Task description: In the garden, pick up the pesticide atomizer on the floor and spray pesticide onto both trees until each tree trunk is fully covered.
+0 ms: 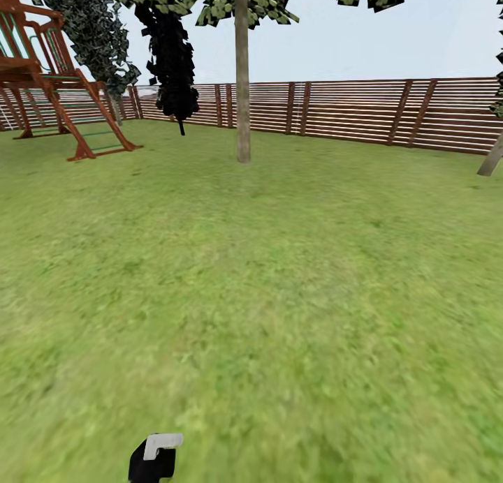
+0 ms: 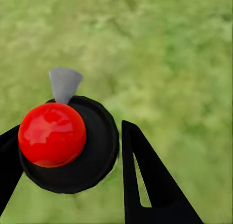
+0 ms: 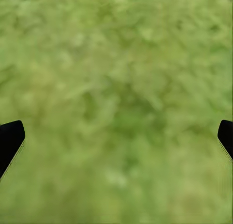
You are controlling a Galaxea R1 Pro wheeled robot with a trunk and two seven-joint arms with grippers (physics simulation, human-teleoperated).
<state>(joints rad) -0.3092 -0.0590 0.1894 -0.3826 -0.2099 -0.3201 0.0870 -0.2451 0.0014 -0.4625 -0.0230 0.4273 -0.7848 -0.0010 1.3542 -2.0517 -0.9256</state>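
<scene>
Left gripper is closed on the atomizer, a black body with a red knob and a grey nozzle, held between its fingers over grass; the right gripper hangs spread wide with nothing in it. Largest ahead is the lawn, then the fence, then one tree, its trunk well apart from the robot. Spray released from this range would likely fall short of the bark. The second trunk sits at the frame's edge and could be missed. The atomizer could slip while driving.
</scene>
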